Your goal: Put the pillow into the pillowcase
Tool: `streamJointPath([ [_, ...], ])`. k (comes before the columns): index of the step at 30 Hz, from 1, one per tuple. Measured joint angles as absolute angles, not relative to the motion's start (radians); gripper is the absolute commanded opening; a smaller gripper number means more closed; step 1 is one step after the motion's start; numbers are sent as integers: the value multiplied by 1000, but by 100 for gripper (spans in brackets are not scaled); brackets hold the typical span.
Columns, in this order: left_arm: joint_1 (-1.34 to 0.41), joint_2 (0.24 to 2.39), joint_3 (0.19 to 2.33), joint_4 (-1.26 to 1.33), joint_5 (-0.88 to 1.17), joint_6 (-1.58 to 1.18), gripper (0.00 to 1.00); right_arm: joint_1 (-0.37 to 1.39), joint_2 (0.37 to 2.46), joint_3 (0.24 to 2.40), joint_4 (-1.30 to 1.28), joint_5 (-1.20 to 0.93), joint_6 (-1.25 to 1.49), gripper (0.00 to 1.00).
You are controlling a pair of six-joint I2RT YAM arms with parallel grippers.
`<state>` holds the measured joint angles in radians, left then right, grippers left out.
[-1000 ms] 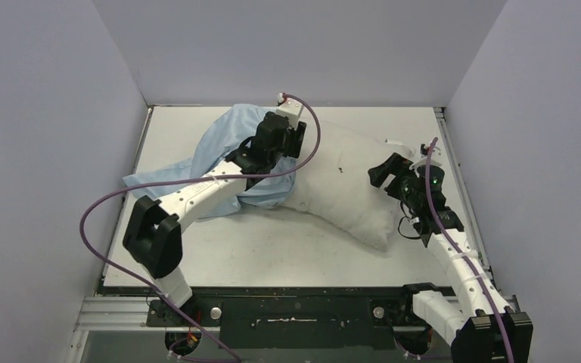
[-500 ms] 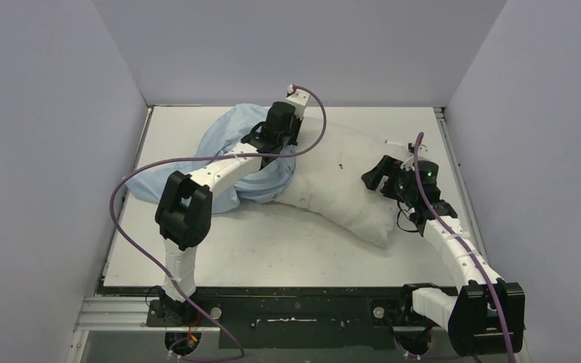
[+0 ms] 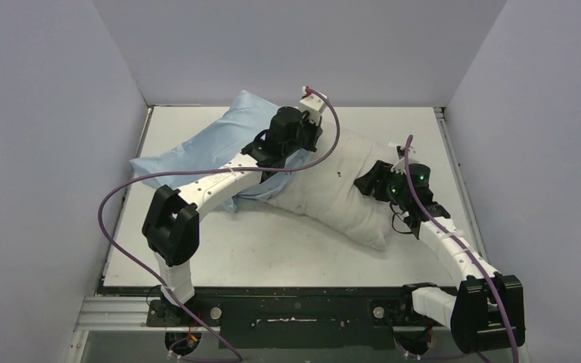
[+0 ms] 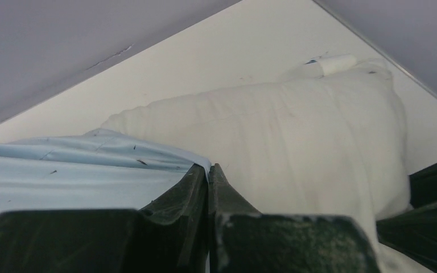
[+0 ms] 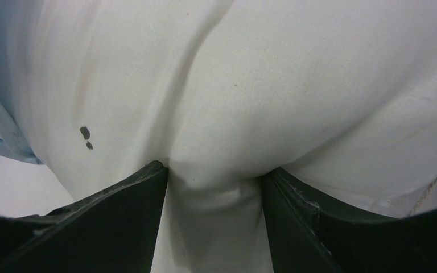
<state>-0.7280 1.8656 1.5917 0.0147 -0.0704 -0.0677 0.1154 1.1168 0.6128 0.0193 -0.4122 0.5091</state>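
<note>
The left gripper (image 4: 209, 169) has its jaws pressed tight together on the hem of the pillowcase (image 4: 62, 176), whose light blue cloth spreads off to the gripper's left; the pillow (image 4: 296, 131) lies just ahead of those fingertips and stretches away to the right, its left end hidden behind the blue cloth. The right gripper (image 5: 215, 185) stands partly open, jaws sunk into the pillow with a fold of off-white fabric bunched between them and touching both; the pillowcase's edge shows far to its left.
</note>
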Motion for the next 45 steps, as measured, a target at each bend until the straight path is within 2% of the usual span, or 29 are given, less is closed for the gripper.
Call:
streamJointPath([
  [11,-737,1831,1443,203,99,-210,0,126,1116,580,62,-399,535,56],
  [17,-725,1853,1438,233,196,-233,37,129,1102,547,84,-348,590,67],
  [19,-720,1850,1436,229,197,-229,45,133,1076,540,80,-330,607,73],
  [21,-716,1828,1411,223,186,-217,49,133,1051,540,68,-318,619,78],
  [30,-733,1588,1279,-6,57,-86,55,133,919,546,-77,-274,626,85],
  [38,-733,1360,1015,-98,-50,-65,58,139,813,545,-232,-285,626,86],
  [45,-733,1319,841,-150,-156,-69,60,139,759,529,-330,-316,619,87],
])
